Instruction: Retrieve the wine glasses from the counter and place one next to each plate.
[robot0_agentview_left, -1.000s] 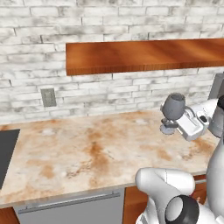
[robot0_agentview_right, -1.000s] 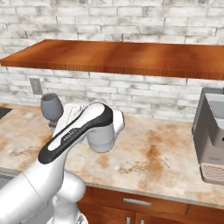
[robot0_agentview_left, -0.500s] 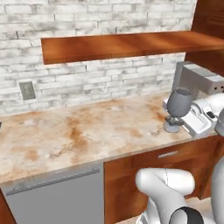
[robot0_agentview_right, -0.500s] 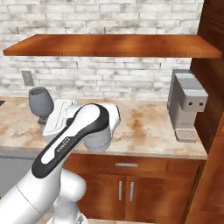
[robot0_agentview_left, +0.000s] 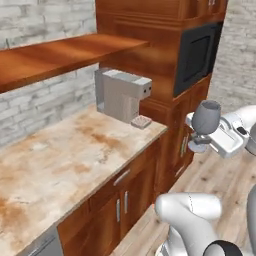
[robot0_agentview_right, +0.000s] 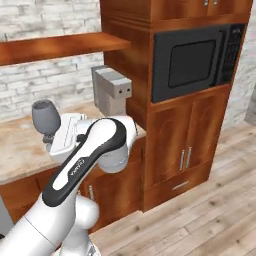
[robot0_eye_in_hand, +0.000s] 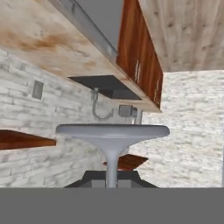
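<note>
Standing behind and to the left of the pincer: worktop | resting on its far end, beyond the pincer: grey coffee machine | pincer pinching the stem of a wine glass, pressed tight on it | glass upright above the pincer, clear of the worktop edge, over wooden floor

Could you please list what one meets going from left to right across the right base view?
Wine glass held in the gripper → coffee machine on the counter → microwave in the tall wooden cabinet.
</note>
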